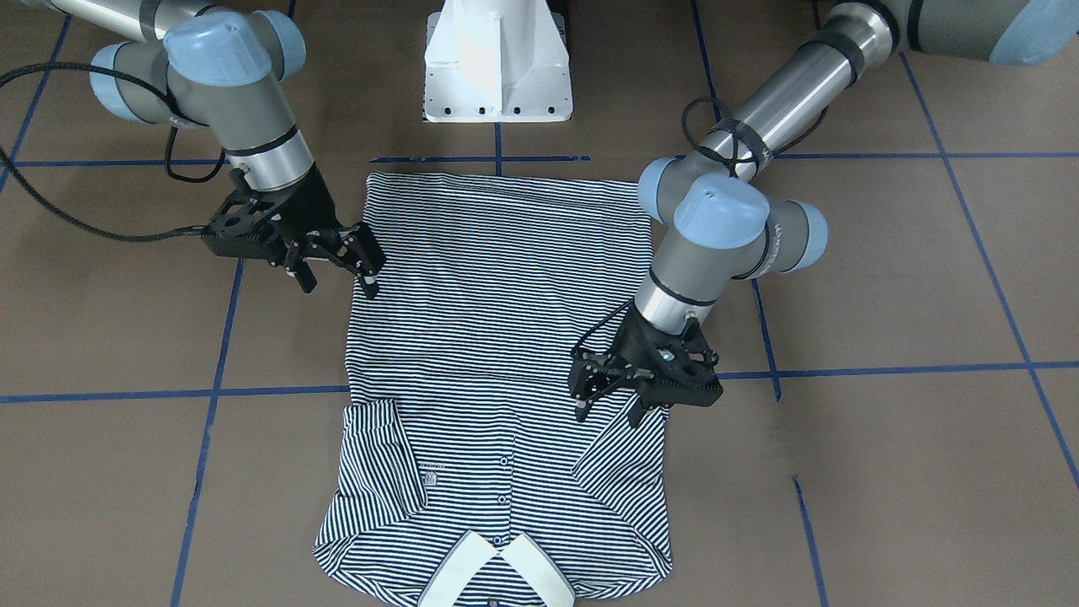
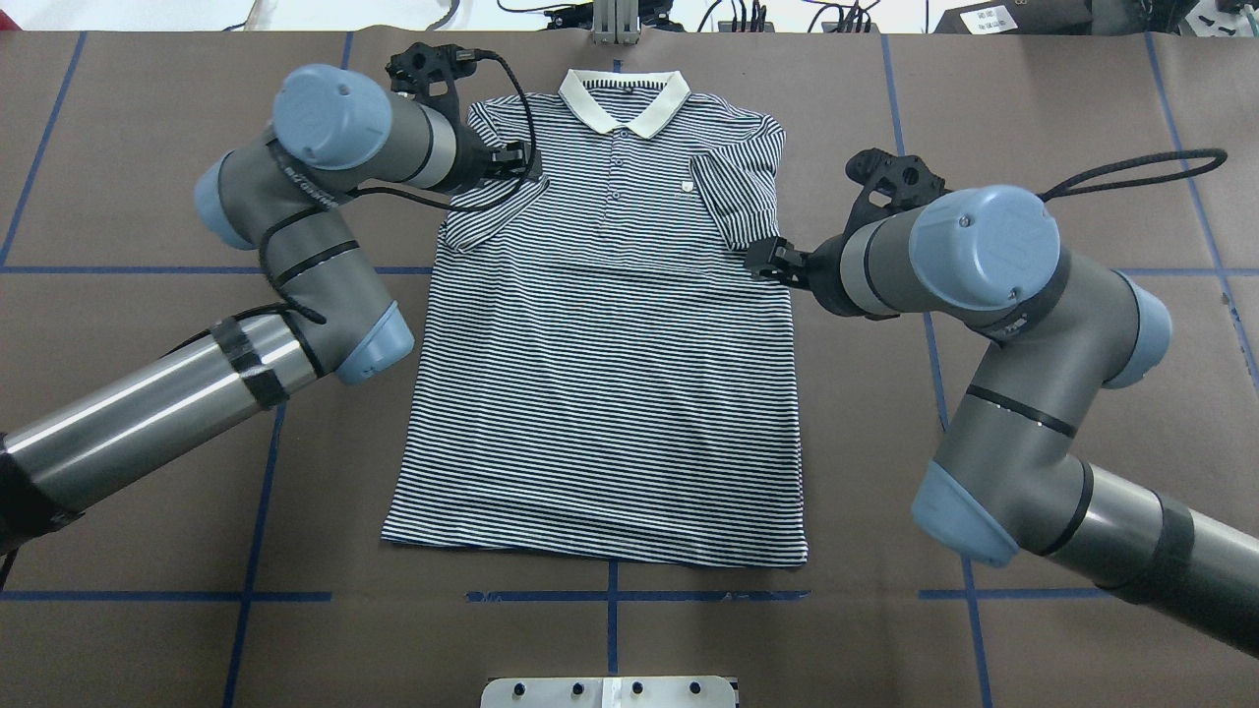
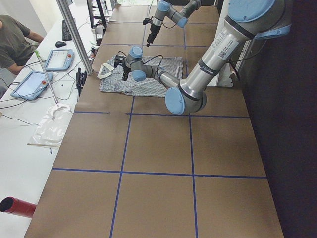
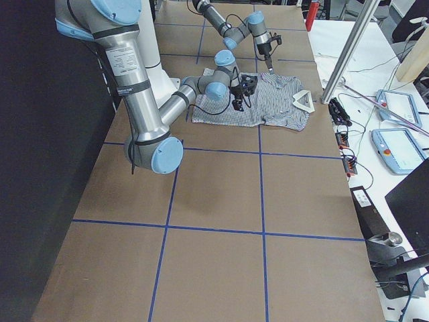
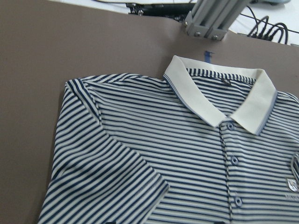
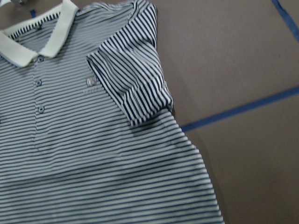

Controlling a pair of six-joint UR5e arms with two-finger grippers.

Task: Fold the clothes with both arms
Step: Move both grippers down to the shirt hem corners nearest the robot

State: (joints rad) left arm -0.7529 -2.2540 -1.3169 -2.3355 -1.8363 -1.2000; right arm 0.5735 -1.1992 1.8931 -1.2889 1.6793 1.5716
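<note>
Polo shirt (image 2: 600, 374) lies flat and face up on the brown counter (image 2: 1033, 98), between the left arm (image 2: 325, 295) and the right arm (image 2: 1003, 433). Its white collar (image 2: 625, 98) is at the far side from the robot and its hem (image 2: 590, 551) is nearest the base. Both short sleeves are turned in over the chest. The left-side sleeve (image 2: 492, 206) lies slanted across the front, and the right-side sleeve (image 2: 738, 197) lies just beside the chest logo (image 6: 92, 81). The sleeve step looks done; no body fold is made yet.

The left fingers (image 1: 583, 405) hang just over the left-side sleeve, spread wide with nothing between them. The right fingers (image 1: 368, 274) hover at the shirt's right side edge, on the hem side of that sleeve, likewise parted and empty. Neither hand's tips touch the cloth.

I judge that a body fold comes next, either drawing the side edges inward or carrying the hem up toward the collar. Either way, both arms need to pinch matching points together, lift just clear of the counter and travel evenly. That should keep the stripes square and the tucked sleeves from flipping out.

The logo is a small crest with a line of lettering under it, too blurred to read. A dark tag (image 5: 226, 82) inside the collar shows no legible text. Printing on the left arm's joint in the front-facing view is too small to make out.
</note>
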